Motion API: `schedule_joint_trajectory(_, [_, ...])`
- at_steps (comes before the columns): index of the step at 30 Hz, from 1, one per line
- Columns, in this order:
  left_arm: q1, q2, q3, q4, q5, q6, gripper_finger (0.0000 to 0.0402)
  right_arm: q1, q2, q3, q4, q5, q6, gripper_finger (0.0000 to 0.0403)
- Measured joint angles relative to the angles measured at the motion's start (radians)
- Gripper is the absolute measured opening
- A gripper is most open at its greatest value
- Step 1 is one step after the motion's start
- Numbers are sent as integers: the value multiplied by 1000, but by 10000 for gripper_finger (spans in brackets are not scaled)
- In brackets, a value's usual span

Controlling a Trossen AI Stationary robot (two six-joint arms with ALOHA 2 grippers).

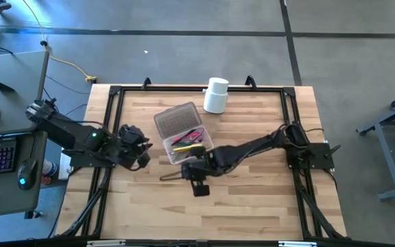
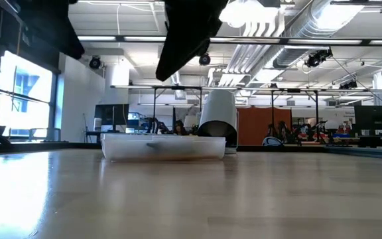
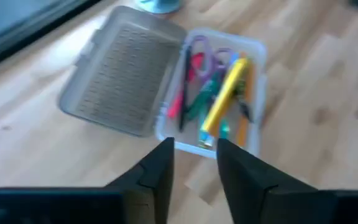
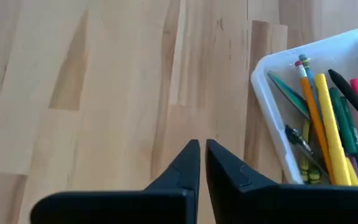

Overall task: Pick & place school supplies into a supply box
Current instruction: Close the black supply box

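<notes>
Supply box (image 1: 187, 145) near the table's centre, its textured lid (image 1: 175, 119) hinged open and lying flat on the side toward the white cylindrical container (image 1: 216, 95); inside lie the school supplies: a yellow marker (image 3: 224, 96), an orange pencil (image 4: 311, 106), green pens (image 4: 344, 130), pink-handled scissors (image 3: 199, 53) and a black clip (image 4: 295, 137). Right gripper (image 4: 202, 155) just beside the box's near corner, over bare wood, fingers nearly touching and holding nothing. Left gripper (image 3: 194, 163) a little off the box's opposite side, fingers slightly apart, likewise empty. No loose item visible on the table; judged nearly complete. For any remaining step, lift the right gripper clear of the box wall before moving, to avoid dragging the box.
</notes>
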Motion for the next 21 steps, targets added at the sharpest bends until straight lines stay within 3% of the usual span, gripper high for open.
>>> schedule_joint_trajectory(7, [256, 142, 0, 14, 70, 109, 19, 35, 0, 0, 53, 35, 4, 8])
schedule_joint_trajectory(12, [504, 222, 1, 37, 33, 135, 36, 10, 8, 1, 135, 44, 12, 1])
schedule_joint_trajectory(16, [719, 281, 1, 94, 145, 289, 14, -7, 17, 1, 136, 38, 28, 1])
schedule_joint_trajectory(21, [942, 365, 1, 235, 264, 401, 28, -8, 37, 1, 95, 9, 28, 1])
